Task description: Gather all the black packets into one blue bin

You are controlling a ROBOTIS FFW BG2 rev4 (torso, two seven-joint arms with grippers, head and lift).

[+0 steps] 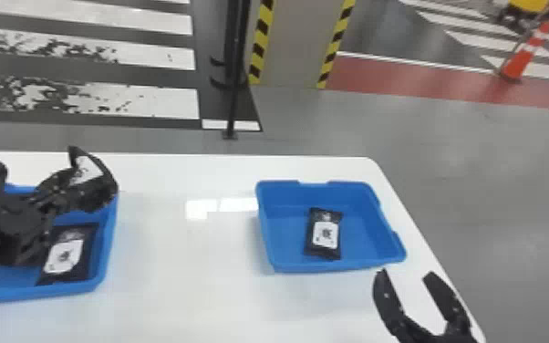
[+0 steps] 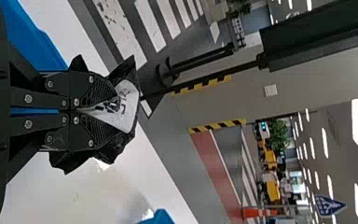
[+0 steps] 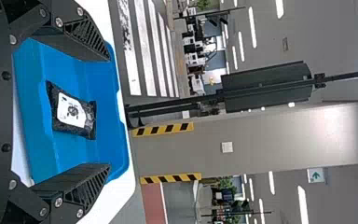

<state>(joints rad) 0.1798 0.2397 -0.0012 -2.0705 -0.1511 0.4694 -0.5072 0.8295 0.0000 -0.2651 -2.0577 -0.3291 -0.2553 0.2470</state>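
Packet [image 1: 87,172] aloft, head view: black, clamped in my left hand [image 1: 76,187] by the left blue bin's [image 1: 108,237] right side; likely bound for the left blue bin, so I'd release over it.
Resting packets, head view: left one [image 1: 70,253] and right one [image 1: 323,235] lie in their bins, long axes running away from me, far ends leaning right.
Pinch, left wrist view: crumpled around my fingertips; long axis unclear.
Right hand [image 1: 406,274], right wrist view: fingers apart, holding nothing; best kept aside.
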